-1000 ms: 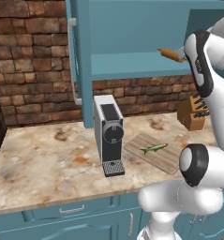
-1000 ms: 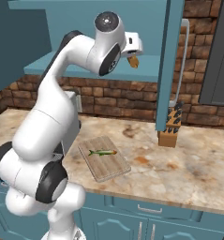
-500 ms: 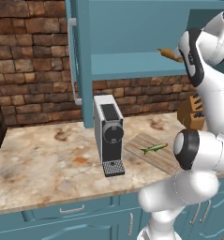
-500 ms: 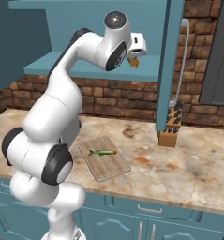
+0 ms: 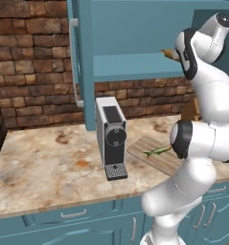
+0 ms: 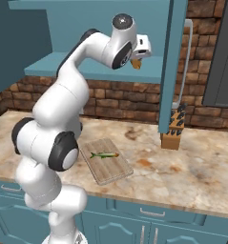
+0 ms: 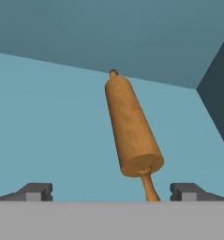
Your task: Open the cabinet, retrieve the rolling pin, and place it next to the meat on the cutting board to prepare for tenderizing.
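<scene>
Left: the open cabinet [image 5: 135, 45], its door [image 5: 82, 62] swung wide, with a coffee machine [image 5: 111, 136] on the counter [image 5: 39, 167] below. Centre: the board [image 5: 156, 154] carries the meat [image 5: 157, 151], a slim greenish piece lying across the planks. Right: the arm reaches up to the shelf [image 6: 94, 69], where the pin [image 7: 130, 126] lies lengthwise, its near knob pointing at the hand. The gripper [image 7: 111, 191] is spread to its widest and grasps nothing; the pin's near end sits between the two fingertips [image 7: 36, 191] but apart from both.

Handling, as judged: the pin is rigid, fairly light wood, smooth and round, so it may roll or slip under an off-centre pinch. The thick barrel near its middle looks the surest hold; the thin knob offers little surface. A knife block [image 6: 171, 133] stands on the counter, farther right.
</scene>
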Controlling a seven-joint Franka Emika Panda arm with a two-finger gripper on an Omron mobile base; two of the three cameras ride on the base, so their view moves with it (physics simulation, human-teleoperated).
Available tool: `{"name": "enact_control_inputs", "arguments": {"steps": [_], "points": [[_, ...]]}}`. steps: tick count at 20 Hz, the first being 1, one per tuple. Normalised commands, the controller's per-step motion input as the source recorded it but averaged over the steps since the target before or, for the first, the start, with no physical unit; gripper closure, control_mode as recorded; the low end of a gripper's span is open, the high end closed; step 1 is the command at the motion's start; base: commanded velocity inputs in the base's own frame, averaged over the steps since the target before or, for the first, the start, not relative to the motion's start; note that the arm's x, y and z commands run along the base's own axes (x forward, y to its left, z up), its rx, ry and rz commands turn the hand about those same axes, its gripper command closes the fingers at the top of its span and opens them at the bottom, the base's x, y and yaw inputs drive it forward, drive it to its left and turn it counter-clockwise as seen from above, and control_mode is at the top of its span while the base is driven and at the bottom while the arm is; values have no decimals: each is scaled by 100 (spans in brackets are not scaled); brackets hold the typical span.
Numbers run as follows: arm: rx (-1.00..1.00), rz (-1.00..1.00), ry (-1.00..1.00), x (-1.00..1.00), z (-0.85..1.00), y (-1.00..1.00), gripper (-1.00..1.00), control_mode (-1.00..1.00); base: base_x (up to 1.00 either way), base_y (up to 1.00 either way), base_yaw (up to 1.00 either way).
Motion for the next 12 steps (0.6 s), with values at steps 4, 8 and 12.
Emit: {"name": "enact_control_inputs", "arguments": {"steps": [4, 8, 12], "points": [[0, 0, 3, 44, -9, -12, -100, -100, 0, 0, 0], [0, 0, 3, 42, -10, -12, -100, -100, 0, 0, 0], [0, 0, 3, 42, -9, -16, -100, -100, 0, 0, 0]]}}
